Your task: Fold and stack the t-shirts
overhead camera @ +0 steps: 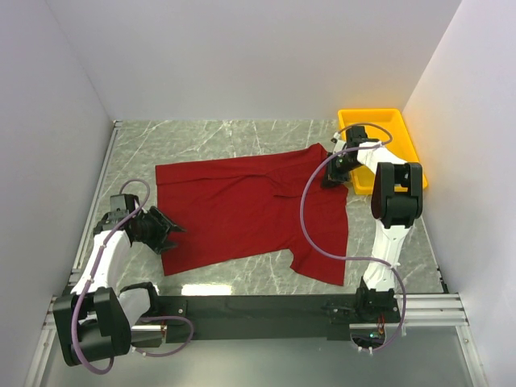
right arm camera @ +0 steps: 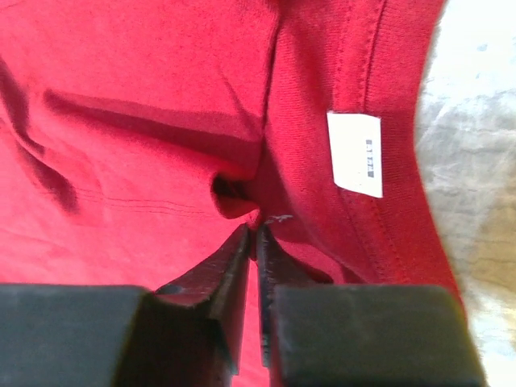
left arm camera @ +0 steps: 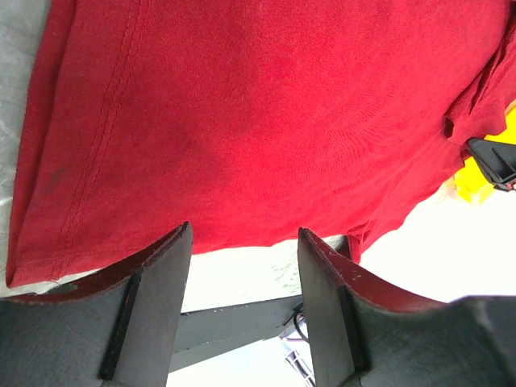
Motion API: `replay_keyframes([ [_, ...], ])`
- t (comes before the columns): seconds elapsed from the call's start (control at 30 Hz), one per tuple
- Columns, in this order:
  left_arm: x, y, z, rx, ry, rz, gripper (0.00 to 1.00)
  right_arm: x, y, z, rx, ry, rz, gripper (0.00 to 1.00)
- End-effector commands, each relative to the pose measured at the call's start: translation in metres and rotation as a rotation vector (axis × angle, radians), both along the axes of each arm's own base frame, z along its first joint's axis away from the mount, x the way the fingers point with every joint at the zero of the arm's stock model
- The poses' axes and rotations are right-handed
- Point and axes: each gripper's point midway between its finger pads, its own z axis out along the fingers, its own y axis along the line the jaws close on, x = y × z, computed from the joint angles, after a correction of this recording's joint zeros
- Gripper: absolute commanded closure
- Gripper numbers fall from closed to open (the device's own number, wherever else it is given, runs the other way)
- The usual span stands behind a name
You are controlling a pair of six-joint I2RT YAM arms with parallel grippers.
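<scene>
1. The t-shirt (overhead camera: 242,210) lies spread out, mostly flat, in the middle of the surface (overhead camera: 242,133). Its hem is toward the left arm and its collar toward the right arm. The far sleeve is folded in over the body and the other points to the near edge.
2. It looks light, soft and limp, with no stiffness of its own. Any lifted part will likely sag and drag the rest along. It is not fragile, but a single layer could slip out of a shallow pinch.
3. The best holds are probably the doubled, stitched edges: the collar band beside the white tag (right arm camera: 355,153), the shoulder seams and the hem corners. Taking two such points at once should keep a fold line straight.
4. The right end effector (right arm camera: 256,230) is at the collar, its fingers drawn almost together. A small pucker of red cloth sits at their tips, so it appears clenched on a pinch of the shirt just beside the tag.
5. The left end effector (left arm camera: 244,230) is released, jaws well apart. It sits low at the hem edge with nothing between the fingers.
6. A yellow tray (overhead camera: 403,129) sits at the far right corner, just beyond the collar.
</scene>
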Motion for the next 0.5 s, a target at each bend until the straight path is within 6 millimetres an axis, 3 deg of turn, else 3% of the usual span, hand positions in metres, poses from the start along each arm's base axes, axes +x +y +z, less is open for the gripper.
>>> replay_keyframes([
  [0.0,0.015,0.001,0.015,0.013,-0.073,-0.030,0.40,0.006,0.011,0.032,0.050,-0.060,0.011,0.91],
  [0.2,0.016,0.002,0.015,0.016,-0.073,-0.031,0.40,-0.010,0.019,0.051,0.108,-0.050,0.003,1.00],
  [0.47,0.017,0.001,0.012,0.012,-0.070,-0.036,0.40,-0.043,0.025,0.049,0.163,0.032,0.009,1.00],
])
